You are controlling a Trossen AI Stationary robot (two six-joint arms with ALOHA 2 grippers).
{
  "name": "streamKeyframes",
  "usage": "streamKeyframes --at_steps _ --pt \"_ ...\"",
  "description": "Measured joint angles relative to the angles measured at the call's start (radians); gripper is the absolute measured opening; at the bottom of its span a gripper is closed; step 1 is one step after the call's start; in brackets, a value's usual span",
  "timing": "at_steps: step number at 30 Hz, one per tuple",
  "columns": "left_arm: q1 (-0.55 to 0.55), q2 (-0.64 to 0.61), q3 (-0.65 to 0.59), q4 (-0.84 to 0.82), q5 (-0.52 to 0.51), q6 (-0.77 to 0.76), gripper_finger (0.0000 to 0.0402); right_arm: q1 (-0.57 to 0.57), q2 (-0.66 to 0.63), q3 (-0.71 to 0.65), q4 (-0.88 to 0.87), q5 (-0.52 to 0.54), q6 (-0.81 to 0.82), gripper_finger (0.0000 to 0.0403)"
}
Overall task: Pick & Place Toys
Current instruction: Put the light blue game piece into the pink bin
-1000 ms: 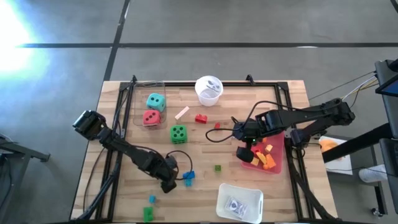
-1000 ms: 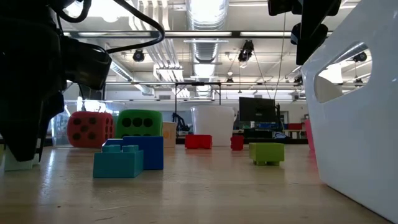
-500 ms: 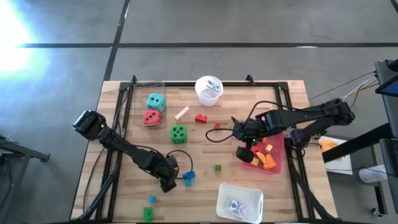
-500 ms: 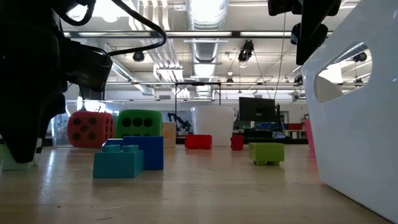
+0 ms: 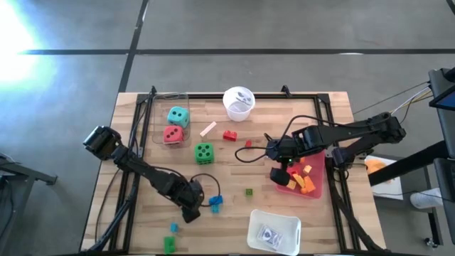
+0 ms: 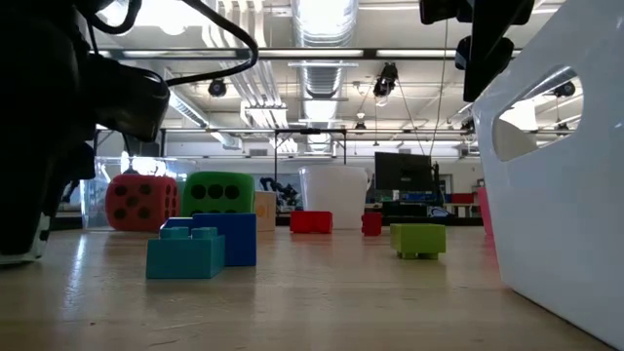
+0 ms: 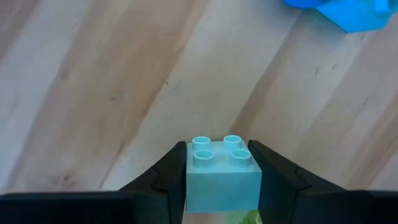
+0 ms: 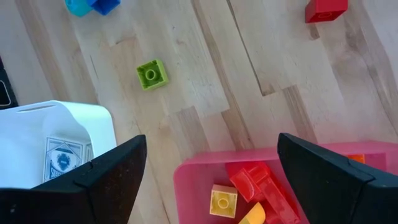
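Observation:
My left gripper point(image 5: 191, 209) is near the table's front left, shut on a pale teal brick point(image 7: 222, 177). Two blue bricks point(image 5: 215, 203) lie just to its right. My right gripper point(image 5: 281, 173) is open and empty above the left end of a pink tray point(image 5: 318, 190) that holds red, orange and yellow bricks point(image 8: 249, 193). A teal die point(image 5: 178, 116), a red die point(image 5: 173, 134) and a green die point(image 5: 204, 151) rest on the table at far left. A small green brick point(image 5: 249, 192), red bricks point(image 5: 229, 135) and a beige brick point(image 5: 207, 129) lie loose. My left gripper pinches the pale teal brick by two opposite side walls point(image 7: 194, 180) between its two fingers point(image 7: 166, 180). The brick's studded top faces the wrist camera. I cannot tell whether the brick is clear of the table.
A white cup point(image 5: 239, 103) stands at the far edge. A white rectangular tray point(image 5: 274, 229) stands at the near edge, right of centre. A clear container point(image 5: 158, 107) surrounds the teal and red dice. A teal brick point(image 5: 173, 227) and a green brick point(image 5: 169, 244) lie near the front left.
My left gripper has shifted a little toward the table's left edge, away from the blue bricks, and has closed on the pale teal brick.

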Motion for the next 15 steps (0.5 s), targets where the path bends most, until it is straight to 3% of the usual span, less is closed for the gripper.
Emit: streamKeyframes --at_steps 8,15 --pt "0.046 -0.063 0.006 0.030 -0.043 -0.011 0.0139 0.000 -0.003 0.000 0.087 0.011 -0.042 0.0354" --pt "0.104 -0.202 0.006 0.119 -0.096 -0.015 0.0139 0.000 -0.043 0.000 0.216 0.010 -0.104 0.0354"
